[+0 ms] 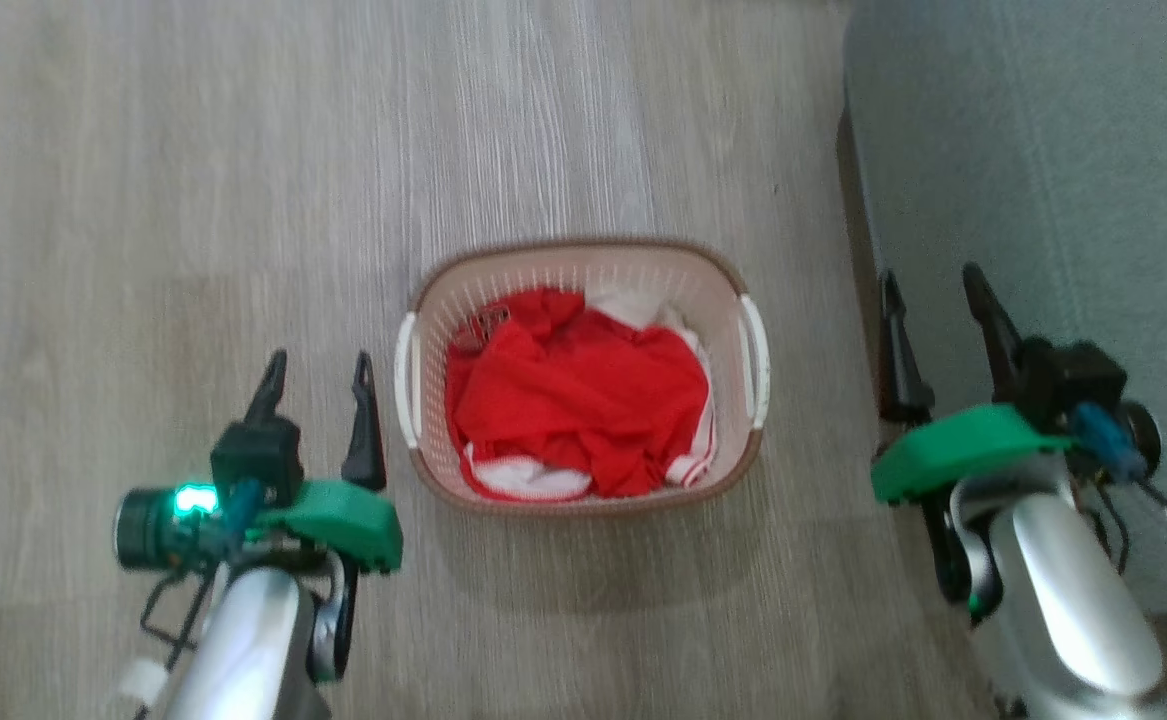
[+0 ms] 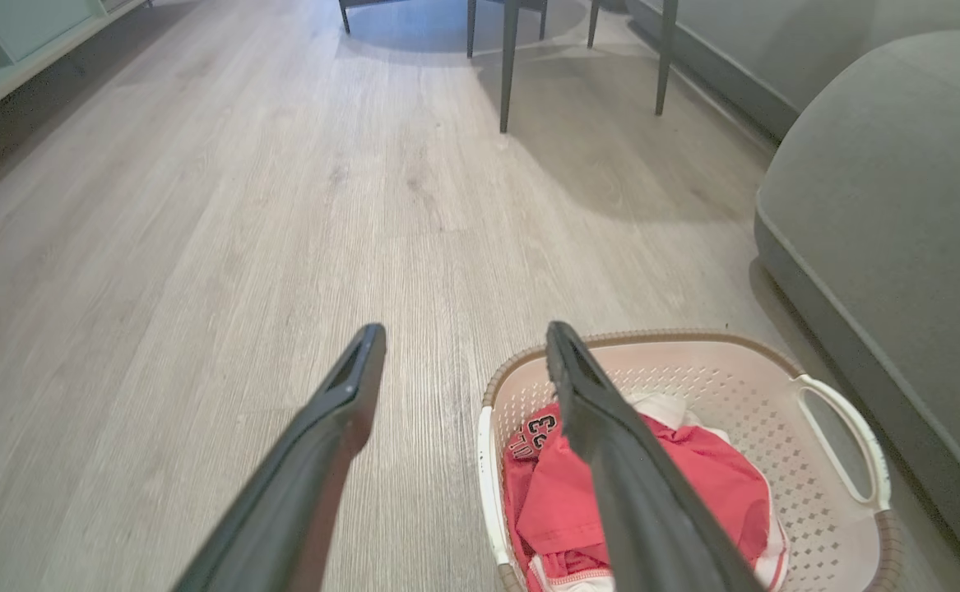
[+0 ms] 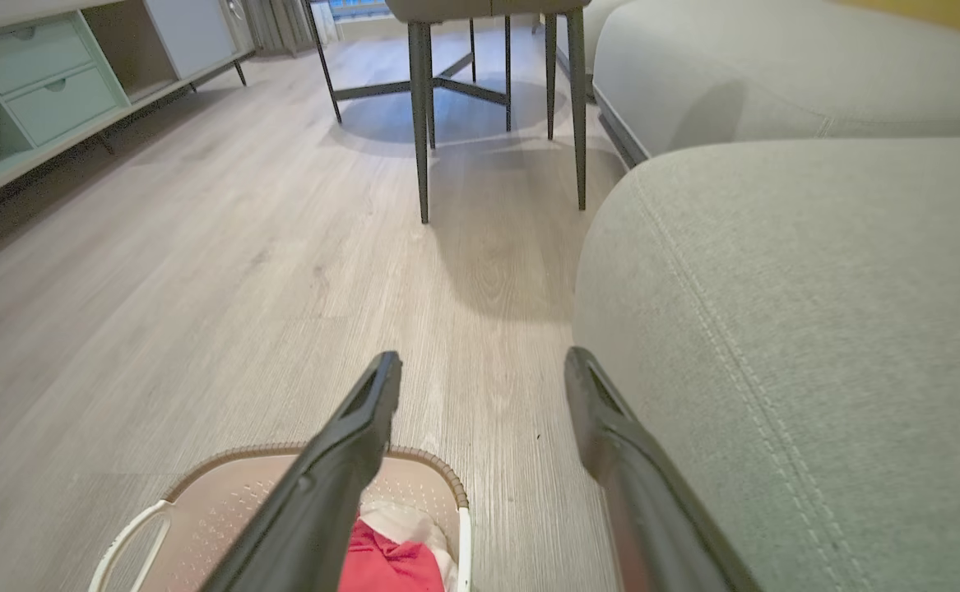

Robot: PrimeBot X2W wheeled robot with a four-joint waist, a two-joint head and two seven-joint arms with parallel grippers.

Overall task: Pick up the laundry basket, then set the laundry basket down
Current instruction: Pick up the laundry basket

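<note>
The laundry basket [image 1: 643, 268] stands on the wooden floor between my two arms, cream-white with perforated walls, a brown rim and a white handle on each side. Red and white clothes [image 1: 575, 392] lie inside it. My left gripper [image 1: 321, 368] hangs open just left of the basket's left handle [image 1: 405, 380], nothing between its fingers. My right gripper [image 1: 935, 282] is open too, well to the right of the right handle [image 1: 757, 360], beside the sofa. In the left wrist view the basket [image 2: 697, 366] lies under my right finger [image 2: 611, 427]. The right wrist view has the basket [image 3: 237, 485] at the lower left.
A grey sofa [image 1: 1033, 170] runs along the right, close to my right arm; it is the grey sofa [image 3: 809, 329] beside my right fingers. Dark chair and table legs [image 3: 422, 123] stand farther ahead, and a low cabinet with drawers [image 3: 35, 90] lines the left wall.
</note>
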